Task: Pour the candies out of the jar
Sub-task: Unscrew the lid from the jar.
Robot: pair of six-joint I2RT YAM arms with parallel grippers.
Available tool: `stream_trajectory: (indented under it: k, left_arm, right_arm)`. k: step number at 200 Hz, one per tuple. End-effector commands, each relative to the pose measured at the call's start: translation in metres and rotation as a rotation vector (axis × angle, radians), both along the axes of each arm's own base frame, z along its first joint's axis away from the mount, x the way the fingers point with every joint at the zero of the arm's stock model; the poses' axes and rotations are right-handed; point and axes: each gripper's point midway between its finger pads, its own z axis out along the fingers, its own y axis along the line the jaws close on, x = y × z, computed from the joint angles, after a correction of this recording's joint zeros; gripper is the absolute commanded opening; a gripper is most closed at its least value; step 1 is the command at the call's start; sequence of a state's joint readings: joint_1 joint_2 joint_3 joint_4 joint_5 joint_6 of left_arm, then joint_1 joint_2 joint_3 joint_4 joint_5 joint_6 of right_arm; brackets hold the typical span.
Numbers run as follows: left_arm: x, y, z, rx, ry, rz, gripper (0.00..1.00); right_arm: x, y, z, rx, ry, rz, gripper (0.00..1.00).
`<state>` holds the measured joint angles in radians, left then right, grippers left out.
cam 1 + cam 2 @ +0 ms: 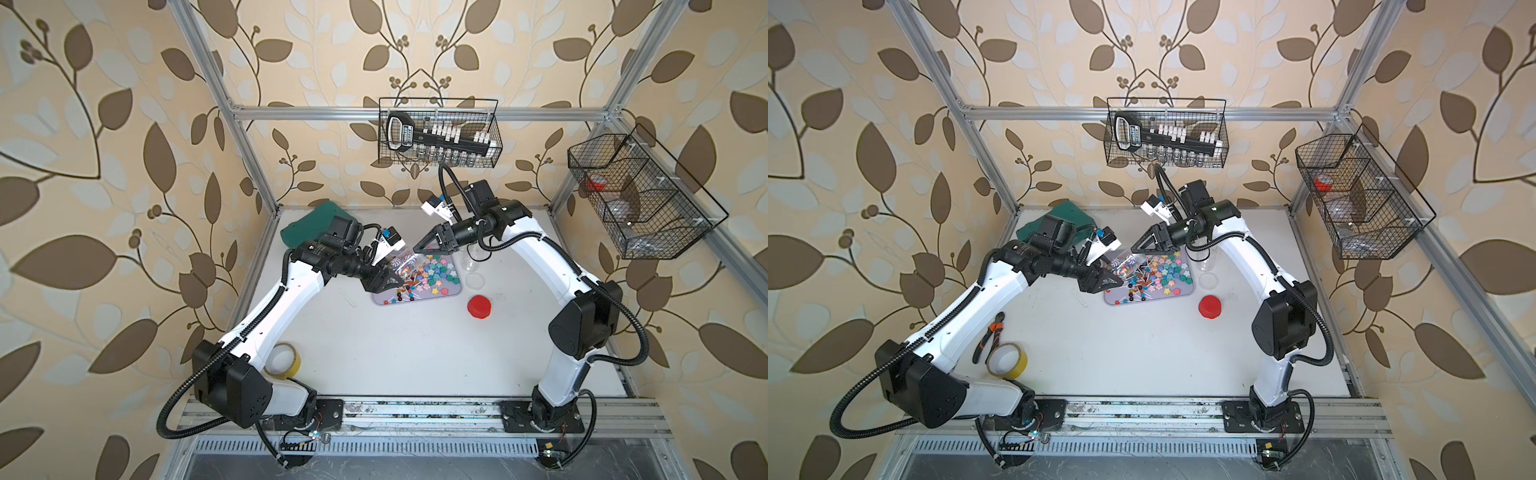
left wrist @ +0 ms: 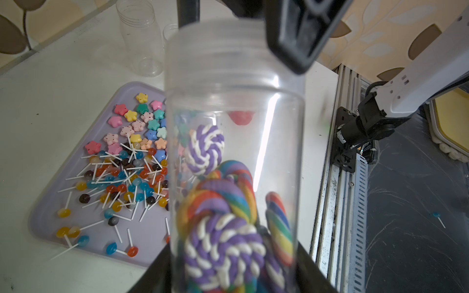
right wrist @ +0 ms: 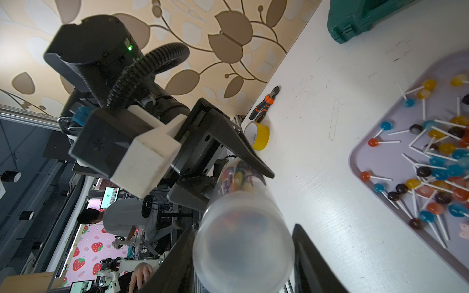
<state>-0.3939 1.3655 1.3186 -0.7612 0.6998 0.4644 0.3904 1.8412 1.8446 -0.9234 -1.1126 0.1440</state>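
A clear plastic jar (image 2: 233, 101) is tilted, base end lower, above the back left corner of the lilac tray (image 1: 455, 291). My left gripper (image 2: 234, 274) is shut on its base end. Striped swirl lollipops (image 2: 215, 228) sit inside it, near that base. Its frosted, threaded end (image 3: 243, 243) lies between the fingers of my right gripper (image 3: 243, 228); one finger touches it and a narrow gap shows at the other. In both top views the grippers (image 1: 392, 282) (image 1: 417, 248) (image 1: 1113, 280) (image 1: 1136, 248) meet at the jar (image 1: 405, 264) (image 1: 1125, 262). Loose candies (image 2: 132, 162) (image 1: 432, 270), star-shaped pieces and ball lollipops, cover the tray.
An empty clear jar (image 1: 471, 253) and a clear lid (image 1: 474, 279) stand right of the tray, a red lid (image 1: 478, 306) in front. Green case (image 1: 316, 220) at back left. Yellow tape (image 1: 1007, 359) and pliers (image 1: 988, 336) by the left arm. Wire baskets (image 1: 440, 133) hang above.
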Motion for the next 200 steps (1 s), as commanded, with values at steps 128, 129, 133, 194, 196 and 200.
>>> stream_trajectory:
  k: [128, 129, 133, 194, 196, 200]
  left_arm:
    - [-0.007, -0.028, 0.043, -0.228, -0.012, -0.116, 0.22]
    - [-0.007, -0.028, 0.044, -0.229, -0.012, -0.116, 0.22]
    - [-0.007, -0.029, 0.044, -0.231, -0.012, -0.117, 0.22]
    - [-0.007, -0.033, 0.050, -0.264, 0.007, -0.135, 0.21]
    - [-0.007, -0.033, 0.050, -0.264, 0.007, -0.135, 0.21]
    - [-0.007, -0.033, 0.051, -0.265, 0.006, -0.136, 0.21]
  right_arm:
    - [-0.026, -0.001, 0.007, 0.104, -0.117, 0.109, 0.38]
    - [-0.027, -0.001, 0.007, 0.104, -0.117, 0.109, 0.38]
    - [-0.027, -0.001, 0.007, 0.105, -0.122, 0.112, 0.38]
    - [-0.050, -0.005, 0.015, 0.225, -0.274, 0.228, 0.35]
    - [-0.051, -0.005, 0.017, 0.237, -0.283, 0.236, 0.35]
    - [-0.056, -0.006, 0.021, 0.270, -0.300, 0.256, 0.35]
